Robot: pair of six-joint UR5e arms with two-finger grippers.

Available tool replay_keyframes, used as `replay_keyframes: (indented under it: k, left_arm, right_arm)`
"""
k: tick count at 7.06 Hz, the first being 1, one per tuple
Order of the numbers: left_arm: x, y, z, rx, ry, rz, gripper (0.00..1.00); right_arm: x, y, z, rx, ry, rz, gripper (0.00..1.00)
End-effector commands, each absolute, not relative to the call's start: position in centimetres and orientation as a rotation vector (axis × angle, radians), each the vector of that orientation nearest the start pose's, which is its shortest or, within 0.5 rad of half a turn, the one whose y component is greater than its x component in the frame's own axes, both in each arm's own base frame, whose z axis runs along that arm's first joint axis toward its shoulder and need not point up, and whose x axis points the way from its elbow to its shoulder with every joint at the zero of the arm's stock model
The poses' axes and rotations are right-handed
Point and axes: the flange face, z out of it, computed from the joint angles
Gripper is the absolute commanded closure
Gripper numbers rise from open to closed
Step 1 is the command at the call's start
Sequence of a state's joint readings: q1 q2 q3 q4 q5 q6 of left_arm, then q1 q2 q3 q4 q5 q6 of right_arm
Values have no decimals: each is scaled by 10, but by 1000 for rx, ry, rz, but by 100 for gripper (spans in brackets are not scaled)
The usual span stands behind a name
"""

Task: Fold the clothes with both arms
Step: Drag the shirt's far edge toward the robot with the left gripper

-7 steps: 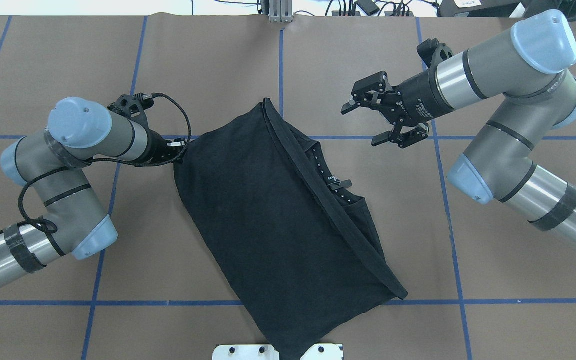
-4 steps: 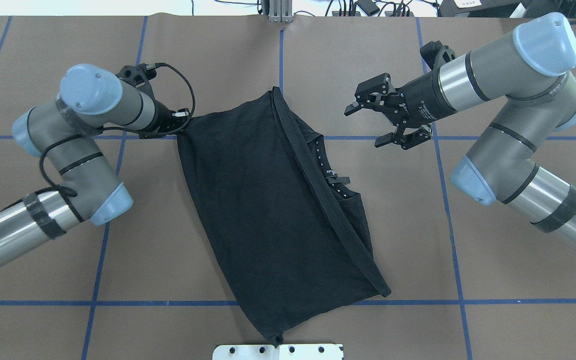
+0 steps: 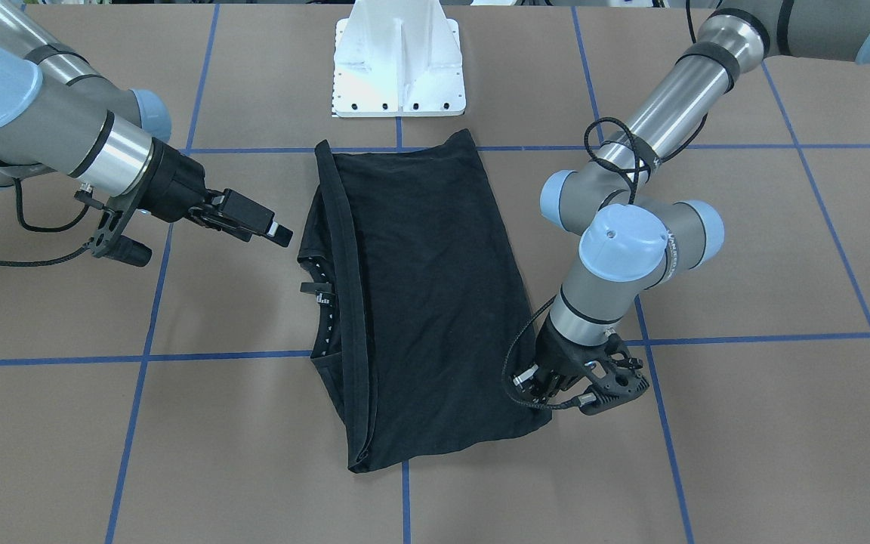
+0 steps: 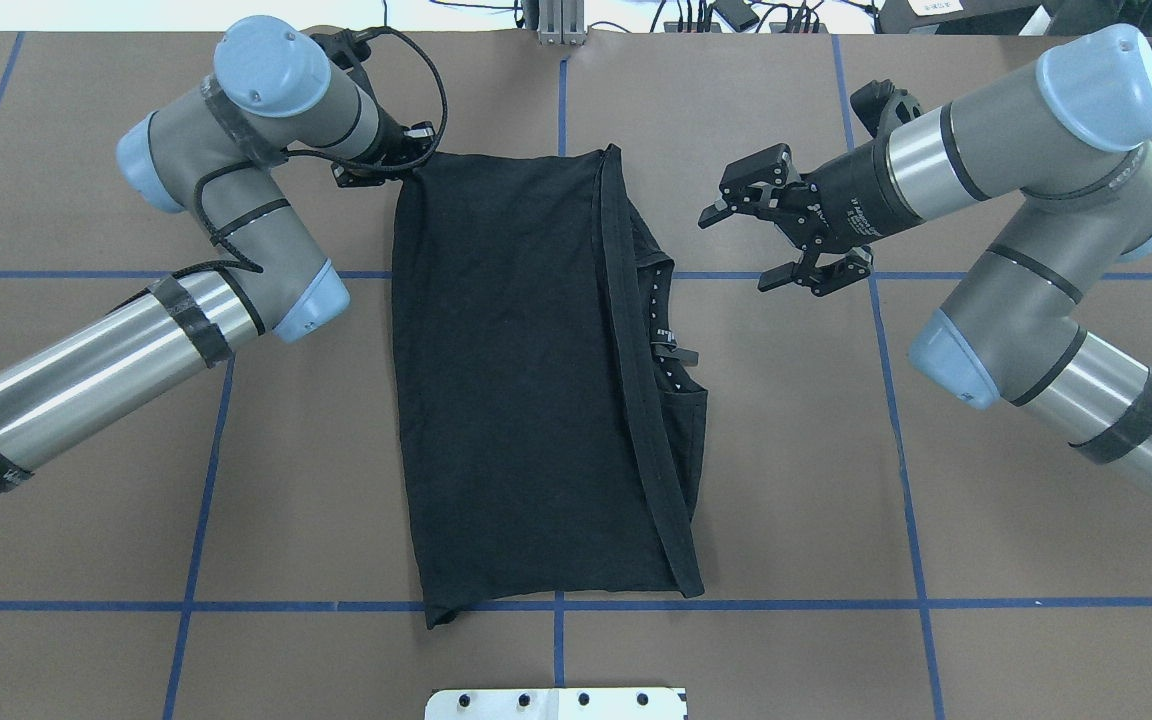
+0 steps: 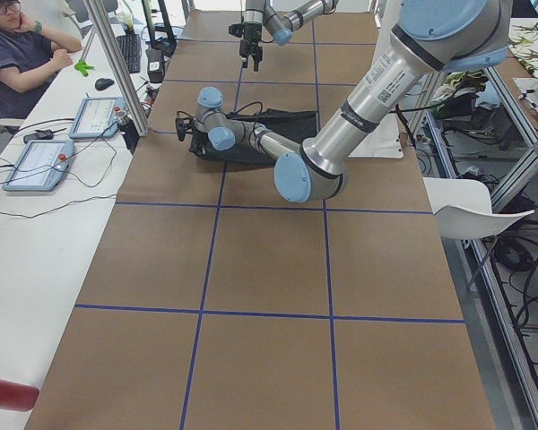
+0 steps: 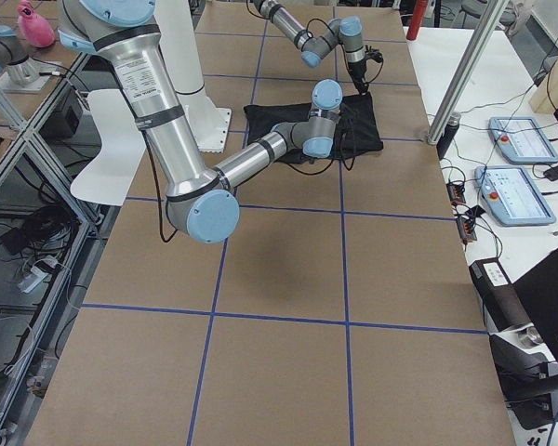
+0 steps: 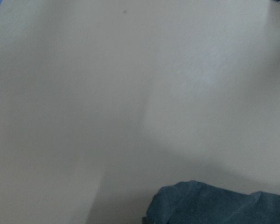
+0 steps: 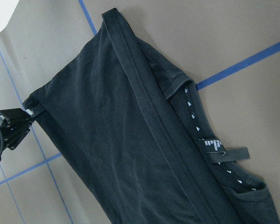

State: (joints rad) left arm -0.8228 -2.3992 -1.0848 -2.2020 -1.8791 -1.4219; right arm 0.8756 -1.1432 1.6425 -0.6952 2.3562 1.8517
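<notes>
T-shirt (image 4: 516, 380) folded flat; left hand (image 4: 398, 170) seemingly clamped on its far corner; right hand (image 4: 736, 250) wide open, empty.

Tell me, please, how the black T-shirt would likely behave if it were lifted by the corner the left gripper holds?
The T-shirt would probably hang limp, as it lies flat in soft layers. Held only at one corner by the left gripper, it would likely swing and unfold. The folded edge beside the collar looks loose and may slip open.
</notes>
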Motion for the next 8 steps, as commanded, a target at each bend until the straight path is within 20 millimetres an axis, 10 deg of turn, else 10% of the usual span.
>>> replay_keyframes:
  k: [1, 3, 4, 8]
  left_arm:
    - [496, -696, 269, 252, 1024, -474, 100]
    - [498, -701, 273, 303, 1038, -483, 100]
    - [493, -704, 273, 325, 1032, -456, 1]
    - [411, -712, 264, 280, 1084, -392, 0]
  right_arm:
    - [-336, -511, 284, -239, -1418, 424, 0]
    - [-334, -509, 288, -227, -1415, 393, 0]
    - [-335, -507, 297, -200, -1405, 351, 0]
    - [-356, -495, 282, -154, -1414, 354, 0]
